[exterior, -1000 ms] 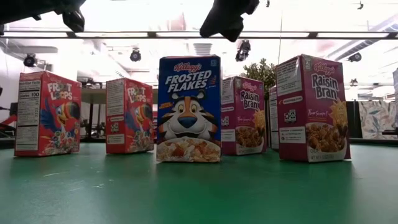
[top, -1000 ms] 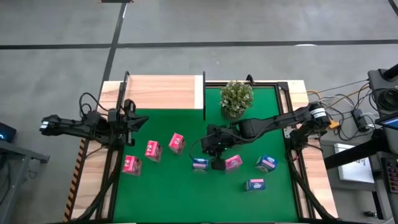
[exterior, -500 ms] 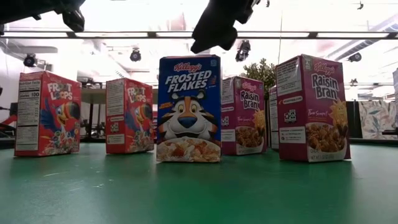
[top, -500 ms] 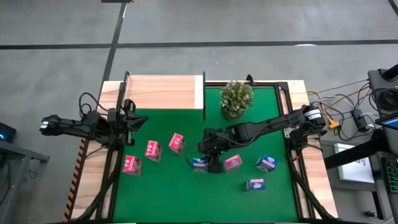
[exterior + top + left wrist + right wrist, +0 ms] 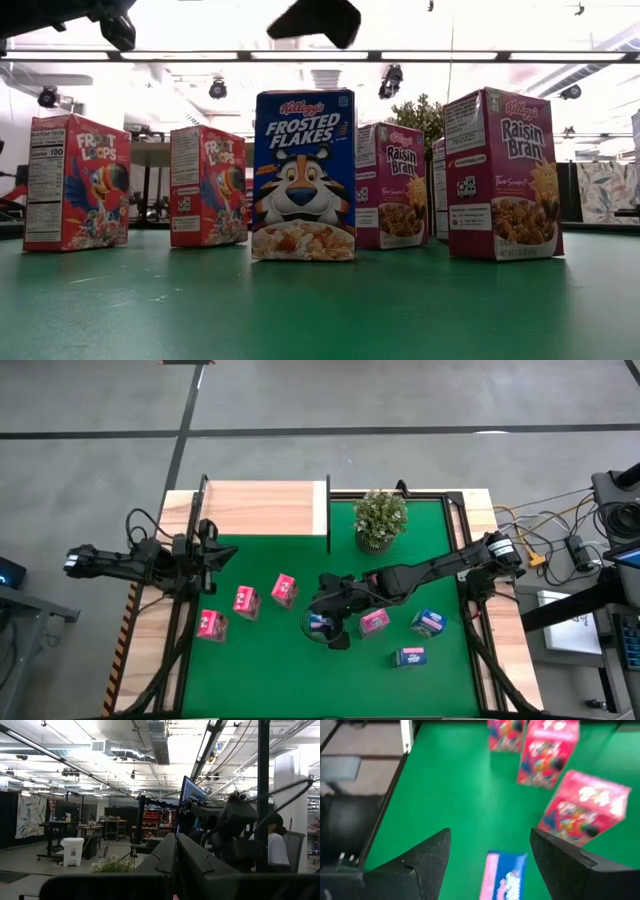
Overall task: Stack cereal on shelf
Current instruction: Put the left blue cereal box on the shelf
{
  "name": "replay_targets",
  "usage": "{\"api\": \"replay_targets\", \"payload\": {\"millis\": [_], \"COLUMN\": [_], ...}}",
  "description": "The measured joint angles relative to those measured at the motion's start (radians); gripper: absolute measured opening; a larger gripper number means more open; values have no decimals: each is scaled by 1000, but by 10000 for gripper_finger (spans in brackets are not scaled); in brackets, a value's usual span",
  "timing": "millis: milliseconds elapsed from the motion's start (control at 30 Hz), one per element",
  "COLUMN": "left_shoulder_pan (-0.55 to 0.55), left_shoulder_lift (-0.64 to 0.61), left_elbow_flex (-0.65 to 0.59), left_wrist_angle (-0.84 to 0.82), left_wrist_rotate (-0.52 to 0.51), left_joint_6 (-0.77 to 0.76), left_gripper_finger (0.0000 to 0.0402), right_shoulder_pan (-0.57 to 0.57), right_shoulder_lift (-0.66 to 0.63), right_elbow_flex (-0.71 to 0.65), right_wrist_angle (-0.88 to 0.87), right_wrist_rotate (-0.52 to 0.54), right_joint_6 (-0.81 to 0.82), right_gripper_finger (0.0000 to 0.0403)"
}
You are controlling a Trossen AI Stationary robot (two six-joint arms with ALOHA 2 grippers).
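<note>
Several small cereal boxes stand upright on the green mat (image 5: 260,660). A blue Frosted Flakes box (image 5: 303,175) stands mid-table, and my right gripper (image 5: 490,836) hangs open just above it, a finger on either side, clear of the box top (image 5: 505,875). Pink boxes (image 5: 285,590) (image 5: 246,601) (image 5: 211,624) stand to its left and two (image 5: 374,622) to its right. One more box stands farther right. The pale wood shelf (image 5: 265,508) lies at the far left. My left gripper (image 5: 222,552) waits shut at the left edge.
A small potted plant (image 5: 380,518) stands at the far edge, right of the shelf. The shelf's black uprights (image 5: 328,510) rise at its sides. Open green mat lies along the near edge. A seated person (image 5: 275,847) shows in the room beyond.
My right gripper has moved toward the table's left and slightly nearer, from beside the pink box to over the blue Frosted Flakes box, and has opened. The boxes have kept their places.
</note>
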Motion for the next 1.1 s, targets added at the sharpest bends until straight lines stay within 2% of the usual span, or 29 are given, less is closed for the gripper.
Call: {"api": "replay_targets", "payload": {"millis": [467, 600, 800, 1100], "left_shoulder_pan": [0, 0, 0, 0], "left_shoulder_lift": [0, 0, 0, -1], "left_elbow_flex": [0, 0, 0, 0], "left_wrist_angle": [15, 16, 16, 15], "left_wrist_rotate": [0, 0, 0, 0], "left_joint_6": [0, 1, 1, 1], "left_gripper_finger": [0, 0, 0, 0], "right_shoulder_pan": [8, 26, 36, 40], "right_shoulder_lift": [0, 0, 0, 103], "right_elbow_flex": [28, 10, -21, 6], "right_wrist_angle": [-58, -183, -188, -220], "right_wrist_rotate": [32, 120, 130, 121], "right_joint_6": [53, 62, 114, 113], "right_gripper_finger": [247, 247, 247, 247]}}
